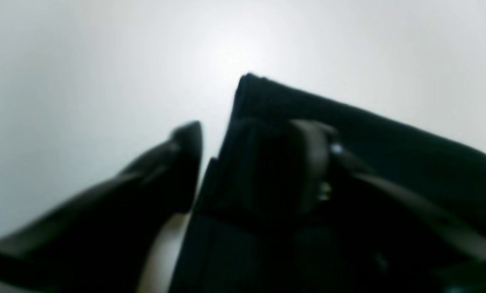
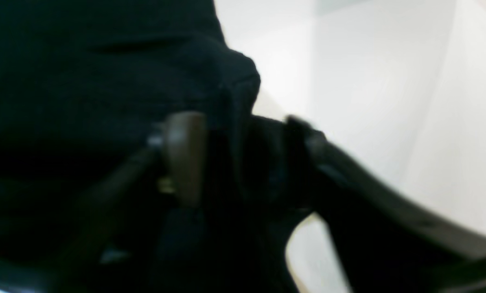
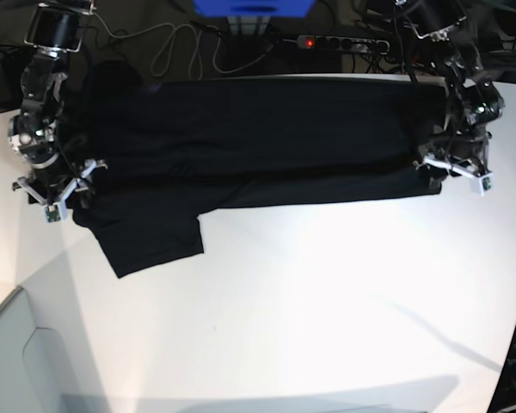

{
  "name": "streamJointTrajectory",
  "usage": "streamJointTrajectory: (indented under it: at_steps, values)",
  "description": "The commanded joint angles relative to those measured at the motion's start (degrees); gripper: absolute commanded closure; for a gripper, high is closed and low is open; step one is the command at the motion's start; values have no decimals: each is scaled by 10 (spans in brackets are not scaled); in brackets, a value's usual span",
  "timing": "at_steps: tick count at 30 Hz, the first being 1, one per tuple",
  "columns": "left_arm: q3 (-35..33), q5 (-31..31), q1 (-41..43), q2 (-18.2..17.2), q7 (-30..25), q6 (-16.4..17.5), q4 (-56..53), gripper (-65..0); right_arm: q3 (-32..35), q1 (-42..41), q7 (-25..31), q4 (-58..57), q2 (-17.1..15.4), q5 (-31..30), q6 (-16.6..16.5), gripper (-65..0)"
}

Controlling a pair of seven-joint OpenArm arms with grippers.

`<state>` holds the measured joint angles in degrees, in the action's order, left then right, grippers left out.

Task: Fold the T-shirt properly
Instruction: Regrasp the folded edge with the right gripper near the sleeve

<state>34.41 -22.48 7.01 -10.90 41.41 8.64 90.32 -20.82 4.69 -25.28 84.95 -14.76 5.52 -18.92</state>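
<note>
The black T-shirt (image 3: 258,138) lies in a long folded band across the far part of the white table (image 3: 327,301), plain side up, with one sleeve (image 3: 150,241) sticking out toward the front left. My left gripper (image 3: 454,172) is at the band's right end. In the left wrist view the gripper (image 1: 249,136) is open: one finger (image 1: 312,138) is on the cloth (image 1: 389,154) and the other is beside its edge. My right gripper (image 3: 53,194) is at the left end. In the right wrist view it (image 2: 243,138) stands open with bunched cloth (image 2: 84,81) between its fingers.
A power strip (image 3: 340,41) with a red light, cables (image 3: 181,47) and a blue object (image 3: 251,7) lie behind the table's far edge. A grey surface (image 3: 9,353) borders the table at the front left.
</note>
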Motion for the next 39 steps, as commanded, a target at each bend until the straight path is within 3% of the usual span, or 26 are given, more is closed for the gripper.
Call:
streamJointTrajectory:
  at_steps: [1,5,17,19,24,39]
  values:
    - [3,-4,-4,-8,-11,2,16,-379,-2,-7,13,25,-9,-8,4,-428]
    - [3,-4,-8,-8,-11,1,14,-381,-2,-5,12,63,-6,-8,4,-535]
    - [-2,-4,-6,6,-11,3,11,-378,0,-8,12,67,-6,-8,4,-542]
    - [-3,-4,-6,10,-11,3,11,-331,0,-10,12,66,-6,-8,4,-542]
    - [1,-4,-8,13,-11,3,11,-11,-1,-11,12,66,-6,-7,4,-542]
    - [3,-3,24,21,-11,1,85,0,-2,-30,12,71,-6,-8,4,-546]
